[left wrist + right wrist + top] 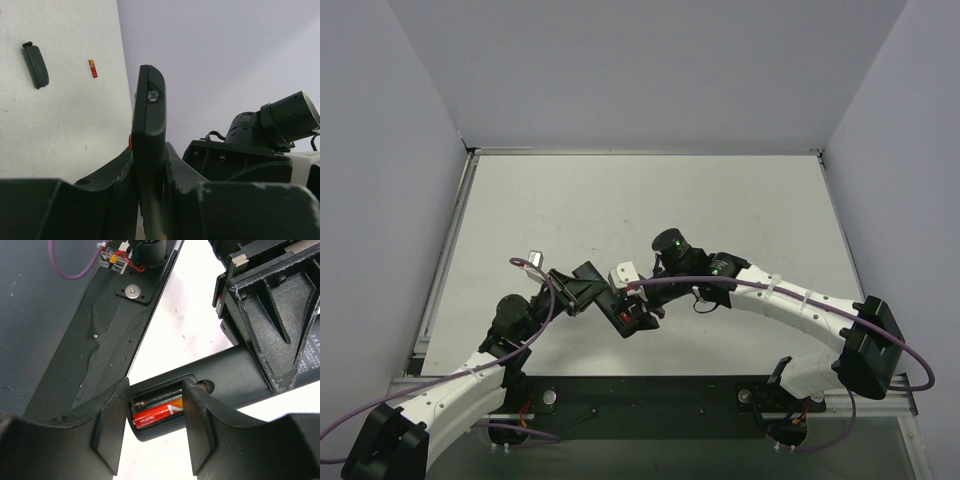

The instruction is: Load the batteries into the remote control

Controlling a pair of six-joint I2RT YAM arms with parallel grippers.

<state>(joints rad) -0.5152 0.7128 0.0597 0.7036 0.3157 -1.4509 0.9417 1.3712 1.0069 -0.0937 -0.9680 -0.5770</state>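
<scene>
Left wrist: left claw (150,182) clamped on remote control (149,117), held edge-on and upright; loose battery (93,68) and black cover piece (36,65) lie apart on white bench (60,130). Right wrist: right claw (154,390) spread wide, fingers either side of the remote's open bay, gripping nothing; seated battery (155,416), red, lies inside. Top external: both claws meet at the remote above the bench's near middle

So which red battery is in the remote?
The battery lying in the remote control's open compartment, straddled by the right claw. The other battery lies loose on the table near the black cover.
</scene>
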